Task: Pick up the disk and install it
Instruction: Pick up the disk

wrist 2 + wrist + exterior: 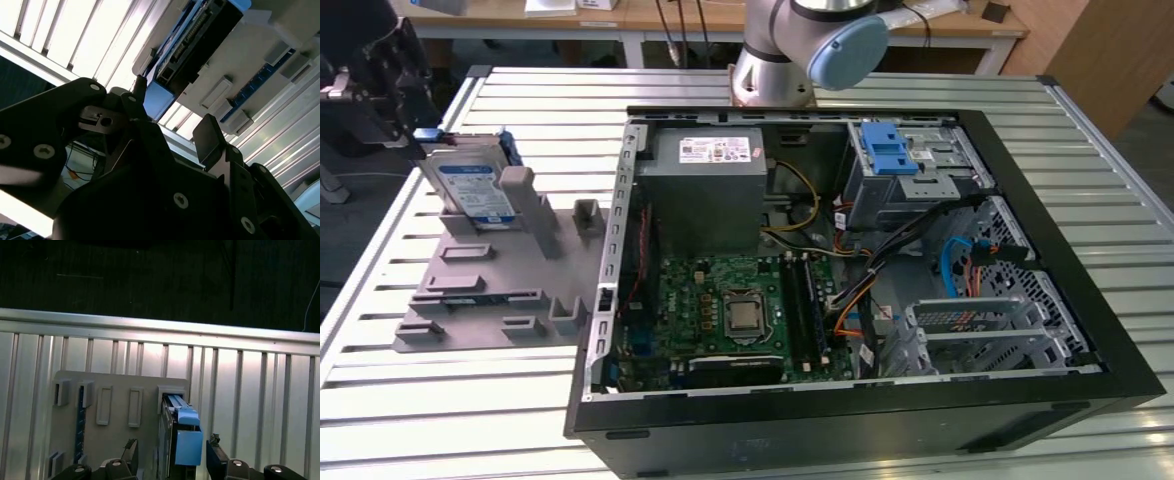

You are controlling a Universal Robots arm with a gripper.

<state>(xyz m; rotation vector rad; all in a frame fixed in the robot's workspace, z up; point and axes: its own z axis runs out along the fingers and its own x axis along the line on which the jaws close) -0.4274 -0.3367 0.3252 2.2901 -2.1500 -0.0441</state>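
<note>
The disk (467, 185) stands on edge in a slot of the grey holder plate (480, 290), at the exterior view's left, beside the open computer case (1067, 300). It is silver with a blue-and-white label and a blue carrier. My gripper (394, 110) hangs at the disk's far end. In the first wrist view the gripper (172, 456) is open. Its fingertips (131, 450) stand one on each side of the disk's blue end (187, 442), with a gap on both sides. The second wrist view shows the open gripper (172, 112) just short of the disk (200, 35).
The holder plate (117, 390) has several upright posts and slots. In the case, a drive bay with a blue ribbed latch (894, 155) sits at the back and a metal cage (974, 330) at the front. The slatted table's edge (150, 322) runs just past the plate.
</note>
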